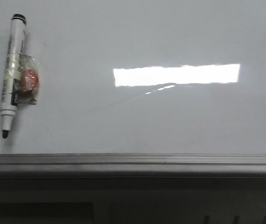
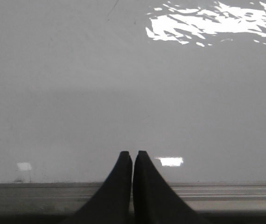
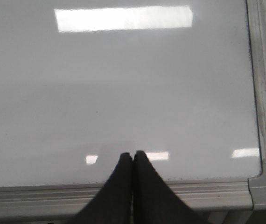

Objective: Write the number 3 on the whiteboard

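Where the front view is considered, one whiteboard [image 1: 170, 37] is seen lying flat, its grey frame edge running across the near side. One marker [image 1: 12, 70] is laid on the board's left part, well apart from the bright reflection [image 1: 176, 74]. Its long axis runs nearly away from the robot, slightly tilted, with the bare dark tip pointed toward the near frame and the black end farther off. Print on the barrel is too small to be read. A small clear wrapper with something red [image 1: 29, 81] is touching the marker's right side. No drawn 3 is visible. Two pincers are counted: the left pincer [image 2: 132, 156] is pressed together, and the right pincer [image 3: 133, 156] likewise, each above the board's near edge.
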